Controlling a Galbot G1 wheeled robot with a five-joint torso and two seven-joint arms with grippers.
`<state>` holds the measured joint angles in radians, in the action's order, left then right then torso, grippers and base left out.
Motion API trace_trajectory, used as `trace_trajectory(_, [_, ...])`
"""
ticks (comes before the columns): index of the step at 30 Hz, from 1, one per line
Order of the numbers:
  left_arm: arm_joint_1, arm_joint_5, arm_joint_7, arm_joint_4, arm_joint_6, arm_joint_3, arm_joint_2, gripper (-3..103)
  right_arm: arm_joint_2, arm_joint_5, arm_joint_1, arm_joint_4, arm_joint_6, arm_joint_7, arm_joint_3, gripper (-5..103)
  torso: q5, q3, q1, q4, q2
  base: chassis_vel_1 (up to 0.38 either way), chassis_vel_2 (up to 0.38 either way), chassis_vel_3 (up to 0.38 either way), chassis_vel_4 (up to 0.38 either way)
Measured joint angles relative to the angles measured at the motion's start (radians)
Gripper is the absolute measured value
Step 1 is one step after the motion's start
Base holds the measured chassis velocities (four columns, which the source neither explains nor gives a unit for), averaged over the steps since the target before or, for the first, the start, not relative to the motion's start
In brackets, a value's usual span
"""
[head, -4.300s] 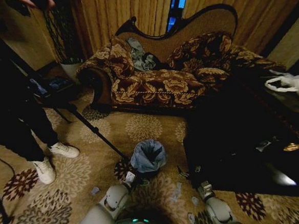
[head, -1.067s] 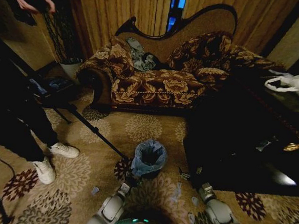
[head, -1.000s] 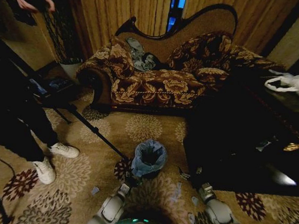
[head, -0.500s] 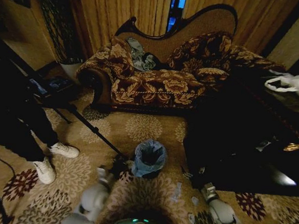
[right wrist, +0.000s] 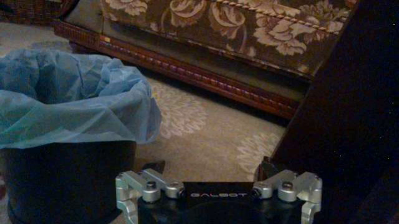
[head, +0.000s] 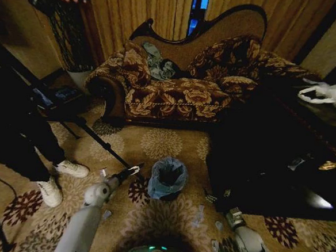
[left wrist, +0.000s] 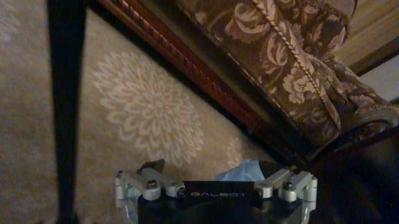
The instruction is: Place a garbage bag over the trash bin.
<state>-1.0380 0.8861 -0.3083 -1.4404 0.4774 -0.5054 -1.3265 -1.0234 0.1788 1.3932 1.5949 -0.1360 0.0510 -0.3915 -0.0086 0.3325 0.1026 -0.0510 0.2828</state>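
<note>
Garbage bag (head: 165,178) draped over your trash bin (right wrist: 65,179), left tool (head: 131,171) beside it, open and empty.

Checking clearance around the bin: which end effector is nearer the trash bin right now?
Left. The left end effector is raised just beside the trash bin on its left; the right end effector sits farther off, low to its right by the robot.

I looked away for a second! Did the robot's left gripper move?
Yes. The left gripper swung forward and slightly up, to just left of the small black round trash bin.
</note>
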Motion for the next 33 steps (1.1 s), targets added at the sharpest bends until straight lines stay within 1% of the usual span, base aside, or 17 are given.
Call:
trace_trajectory(1, [0.000, 0.000, 0.000, 0.000, 0.000, 0.000, 0.000, 100, 0.000, 0.000, 0.000, 0.000, 0.000, 0.000, 0.000, 100, 0.0000, 0.000, 0.000, 0.0000, 0.000, 0.000, 0.000, 0.000, 0.000])
trace_trajectory(3, [0.036, 0.006, -0.020, 0.049, -0.008, 0.022, -0.001, 100, 0.000, -0.003, 0.004, 0.001, -0.003, 0.000, -0.001, 100, 0.0001, 0.000, 0.000, 0.0000, 0.000, 0.000, 0.000, 0.000, 0.000])
trace_trajectory(8, [0.052, 0.007, -0.042, 0.075, -0.011, 0.045, 0.000, 100, 0.002, -0.005, 0.012, 0.002, -0.006, 0.002, -0.003, 100, 0.0001, 0.000, 0.000, 0.0001, 0.000, 0.000, 0.000, 0.000, 0.000])
trace_trajectory(12, [0.086, 0.001, -0.069, 0.131, -0.017, 0.083, -0.006, 100, 0.003, -0.007, 0.010, 0.000, -0.009, 0.002, 0.000, 100, 0.0000, 0.000, 0.000, 0.0000, 0.000, 0.000, 0.000, 0.000, 0.000])
trace_trajectory(15, [0.096, 0.004, -0.076, 0.152, -0.022, 0.089, -0.006, 101, 0.005, -0.007, 0.009, 0.000, -0.009, 0.002, 0.000, 100, 0.0001, 0.000, 0.000, 0.0001, 0.000, 0.000, 0.000, 0.000, 0.000])
trace_trajectory(18, [0.114, 0.013, -0.081, 0.184, -0.029, 0.094, -0.006, 100, 0.009, -0.006, 0.009, 0.000, -0.009, 0.002, 0.000, 100, 0.0001, 0.000, 0.000, 0.0002, 0.000, 0.000, 0.000, 0.000, 0.000])
trace_trajectory(20, [0.134, 0.011, -0.089, 0.219, -0.047, 0.105, -0.004, 98, 0.009, -0.006, 0.010, -0.001, -0.009, 0.003, 0.001, 100, -0.0002, 0.000, 0.000, 0.0001, 0.000, 0.000, 0.000, 0.000, 0.000])
trace_trajectory(21, [0.141, 0.011, -0.092, 0.226, -0.050, 0.108, -0.004, 96, 0.009, -0.007, 0.009, -0.001, -0.009, 0.003, 0.003, 100, -0.0002, 0.000, 0.000, 0.0001, 0.000, 0.000, 0.000, 0.000, 0.000])
trace_trajectory(23, [0.148, 0.011, -0.098, 0.235, -0.055, 0.112, -0.003, 94, 0.008, -0.007, 0.009, -0.001, -0.009, 0.003, 0.007, 100, 0.0001, 0.000, 0.000, 0.0001, 0.000, 0.000, 0.000, 0.000, 0.000])
trace_trajectory(24, [0.156, 0.010, -0.102, 0.246, -0.059, 0.117, -0.003, 91, 0.008, -0.007, 0.008, -0.001, -0.009, 0.003, 0.010, 100, 0.0002, 0.000, 0.000, 0.0002, 0.000, 0.000, 0.000, 0.000, 0.000])
trace_trajectory(25, [0.156, 0.010, -0.102, 0.246, -0.059, 0.117, -0.003, 91, 0.008, -0.007, 0.008, -0.001, -0.009, 0.003, 0.010, 100, 0.0002, 0.000, 0.000, 0.0002, 0.000, 0.000, 0.000, 0.000, 0.000])
trace_trajectory(27, [0.168, 0.004, -0.108, 0.260, -0.063, 0.127, -0.004, 81, 0.008, -0.007, 0.006, -0.001, -0.007, 0.003, 0.014, 100, 0.0000, 0.000, 0.000, 0.0001, 0.000, 0.000, 0.000, 0.000, 0.000])
trace_trajectory(28, [0.168, 0.004, -0.108, 0.260, -0.063, 0.127, -0.004, 81, 0.008, -0.007, 0.006, -0.001, -0.007, 0.003, 0.014, 100, 0.0000, 0.000, 0.000, 0.0001, 0.000, 0.000, 0.000, 0.000, 0.000])
trace_trajectory(31, [0.164, -0.009, -0.121, 0.255, -0.060, 0.145, -0.004, 66, 0.008, -0.008, 0.005, 0.001, -0.006, 0.004, 0.016, 100, 0.0000, 0.000, 0.000, 0.0002, 0.000, 0.000, 0.000, 0.000, 0.000])
trace_trajectory(32, [0.164, -0.009, -0.121, 0.255, -0.060, 0.145, -0.004, 66, 0.008, -0.008, 0.005, 0.001, -0.006, 0.004, 0.016, 100, 0.0000, 0.000, 0.000, 0.0002, 0.000, 0.000, 0.000, 0.000, 0.000])
trace_trajectory(33, [0.164, -0.015, -0.128, 0.260, -0.061, 0.151, -0.004, 59, 0.009, -0.009, 0.007, 0.001, -0.006, 0.004, 0.016, 100, 0.0000, 0.000, 0.000, 0.0001, 0.000, 0.000, 0.000, 0.000, 0.000])
